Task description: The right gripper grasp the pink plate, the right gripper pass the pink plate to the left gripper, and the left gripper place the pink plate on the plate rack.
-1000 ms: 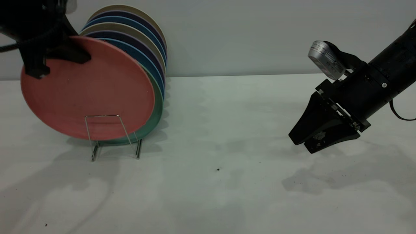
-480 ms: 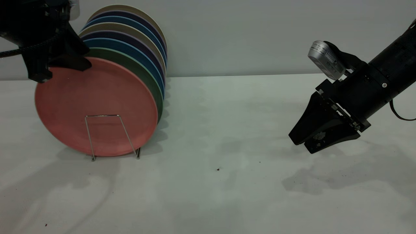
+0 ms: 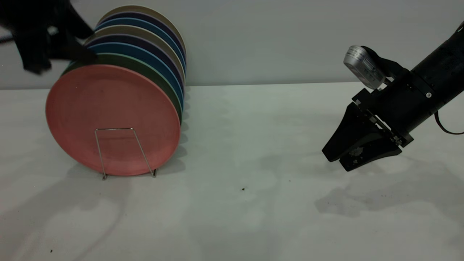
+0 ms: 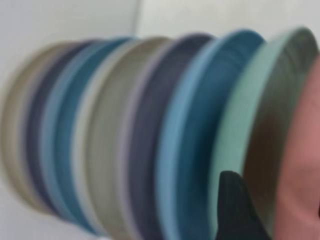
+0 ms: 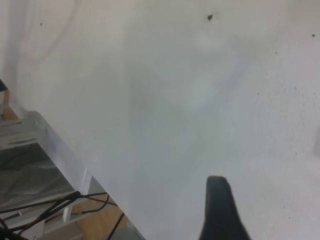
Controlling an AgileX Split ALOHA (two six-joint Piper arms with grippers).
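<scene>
Pink plate [image 3: 113, 119] stands upright in the plate rack [image 3: 123, 152], frontmost. Left gripper [image 3: 47, 40] hovers by its top edge, holding nothing; jaws partly open. Right gripper [image 3: 357, 150] sits far off, jaws open.

Right wrist cam: mostly bare white table [image 5: 190, 100].
One dark fingertip [image 5: 220, 212] of the right gripper pokes in at the frame edge, over the tabletop. A few dark specks [image 5: 210, 17] on the surface. Past the table edge: black cables [image 5: 60, 205] and a metal frame [image 5: 30, 135].

The left gripper [image 3: 54, 54] hangs high at the exterior view's upper left, a dark blur, its jaws seemingly parted. The right gripper [image 3: 339, 161] slants downward at the right, jaws open, low over the table.
</scene>
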